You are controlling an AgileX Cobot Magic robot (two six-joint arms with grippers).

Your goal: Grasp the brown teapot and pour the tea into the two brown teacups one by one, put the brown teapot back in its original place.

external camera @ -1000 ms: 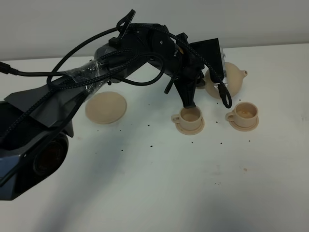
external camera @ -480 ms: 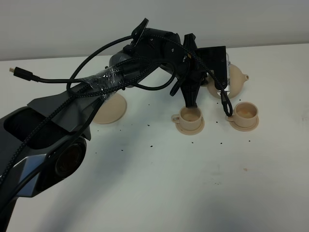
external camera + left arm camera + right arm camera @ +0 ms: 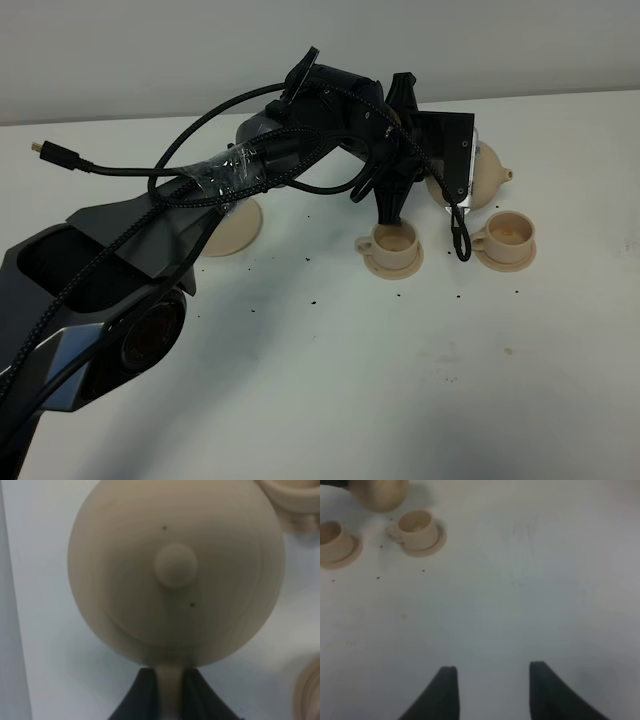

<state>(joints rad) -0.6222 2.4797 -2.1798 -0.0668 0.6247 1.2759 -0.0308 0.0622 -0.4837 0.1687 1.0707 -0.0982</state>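
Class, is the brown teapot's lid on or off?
On. The left wrist view shows the knobbed lid seated centrally on the brown teapot.

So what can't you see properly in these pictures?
- Exterior high view: the left arm hides most of the brown teapot and part of the big saucer.
- Left wrist view: the teapot's spout is cut off by the edge; the left gripper shows only fingertips.
- Right wrist view: blurred, so the two teacups are too small to show any tea.
- No view shows whether the teapot touches the table.
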